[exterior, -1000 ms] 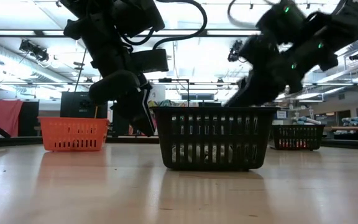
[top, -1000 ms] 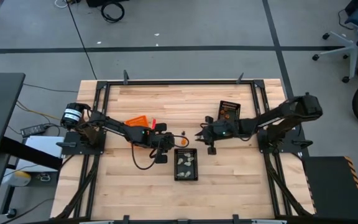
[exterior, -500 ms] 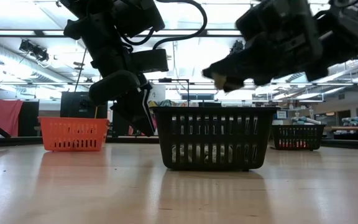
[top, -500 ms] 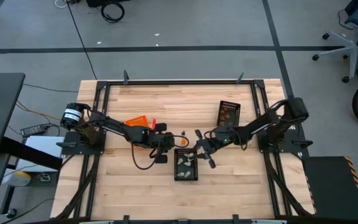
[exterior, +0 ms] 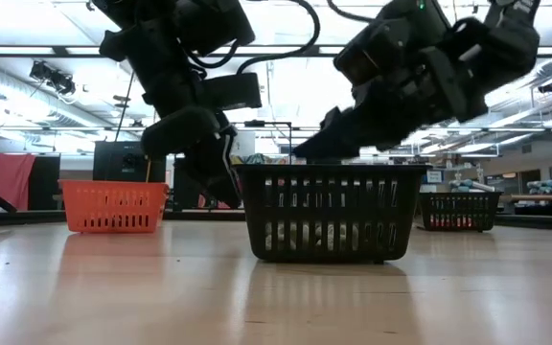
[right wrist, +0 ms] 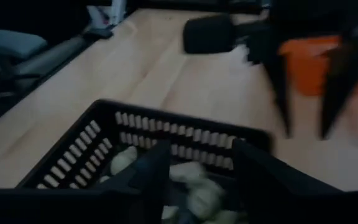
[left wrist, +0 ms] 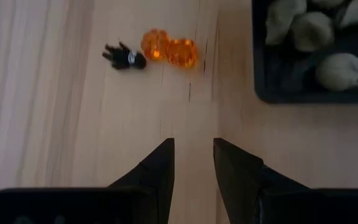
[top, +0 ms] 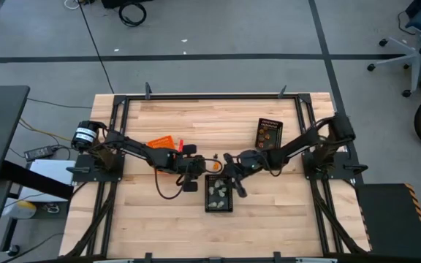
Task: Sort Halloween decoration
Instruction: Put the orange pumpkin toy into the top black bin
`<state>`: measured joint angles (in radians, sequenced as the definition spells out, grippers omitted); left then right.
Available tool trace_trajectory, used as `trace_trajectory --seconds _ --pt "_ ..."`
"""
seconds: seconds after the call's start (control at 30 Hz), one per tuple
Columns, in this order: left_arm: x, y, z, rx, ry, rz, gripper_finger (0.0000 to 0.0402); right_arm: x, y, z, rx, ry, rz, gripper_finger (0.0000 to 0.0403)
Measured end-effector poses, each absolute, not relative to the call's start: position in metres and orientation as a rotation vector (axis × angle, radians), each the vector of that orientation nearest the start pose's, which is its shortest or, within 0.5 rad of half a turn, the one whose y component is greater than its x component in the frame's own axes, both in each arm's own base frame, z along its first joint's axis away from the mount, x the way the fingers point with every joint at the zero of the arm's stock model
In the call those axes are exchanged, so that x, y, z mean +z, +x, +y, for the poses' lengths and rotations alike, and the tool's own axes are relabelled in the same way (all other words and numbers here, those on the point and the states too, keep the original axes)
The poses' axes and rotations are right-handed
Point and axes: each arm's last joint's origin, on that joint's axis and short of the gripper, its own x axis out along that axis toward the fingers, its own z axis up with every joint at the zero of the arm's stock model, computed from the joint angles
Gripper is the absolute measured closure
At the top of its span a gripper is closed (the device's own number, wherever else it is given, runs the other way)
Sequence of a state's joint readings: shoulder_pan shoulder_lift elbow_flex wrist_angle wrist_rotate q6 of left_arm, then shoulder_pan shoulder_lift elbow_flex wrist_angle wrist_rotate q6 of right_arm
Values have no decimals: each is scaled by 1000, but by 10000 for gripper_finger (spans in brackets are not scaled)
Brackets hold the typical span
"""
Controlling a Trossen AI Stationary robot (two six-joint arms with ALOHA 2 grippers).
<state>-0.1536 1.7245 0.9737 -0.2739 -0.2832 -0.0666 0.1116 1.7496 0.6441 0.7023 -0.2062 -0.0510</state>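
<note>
Two orange pieces (left wrist: pixel 168 50) and a black figure (left wrist: pixel 124 58) lie on the wood just ahead of my left gripper (left wrist: pixel 193 152), which hovers open and empty beside the black mesh bin (top: pixel 219 207). Several pale grey-white pieces (right wrist: pixel 126 158) lie inside that bin (exterior: pixel 329 216). My right gripper (right wrist: pixel 201 168) hangs open over the bin's far rim (exterior: pixel 305 151), with nothing visible between its fingers. In the high view the left gripper (top: pixel 194 166) stands left of the right gripper (top: pixel 230 177), and the loose pieces (top: pixel 215 155) sit between them.
An orange bin (top: pixel 161 142) sits under the left arm, toward the table's left. A second black mesh bin (top: pixel 269 131) holding orange pieces stands far right. The metal frame rails run along the table's edges. Bare wood lies near the front edge.
My right gripper has swung from the table's middle toward the left and near edge, over the black mesh bin. Half a second ago a pale piece showed at its tips; now none shows there.
</note>
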Motion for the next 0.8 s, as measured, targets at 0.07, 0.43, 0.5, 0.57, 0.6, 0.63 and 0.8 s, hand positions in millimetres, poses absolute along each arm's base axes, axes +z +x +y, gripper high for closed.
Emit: trace_trajectory --seconds 0.07,0.43,0.5,0.57,0.6,0.63,0.8 --pt "160 330 -43 145 168 973 285 146 312 36 270 -47 402 220" --pt "156 354 -11 225 63 791 279 188 277 18 15 -139 454 217" --pt "157 357 -3 215 34 770 269 185 273 18 8 -141 448 217" --pt "158 359 7 224 -8 740 252 182 270 17 -1 -142 451 217" --pt "158 360 12 231 -27 732 243 181 269 17 -7 -144 450 218" --pt "157 361 16 238 -47 722 233 181 270 17 -8 -143 448 218" --pt "142 366 26 261 -93 731 188 176 270 17 -8 -142 463 218"
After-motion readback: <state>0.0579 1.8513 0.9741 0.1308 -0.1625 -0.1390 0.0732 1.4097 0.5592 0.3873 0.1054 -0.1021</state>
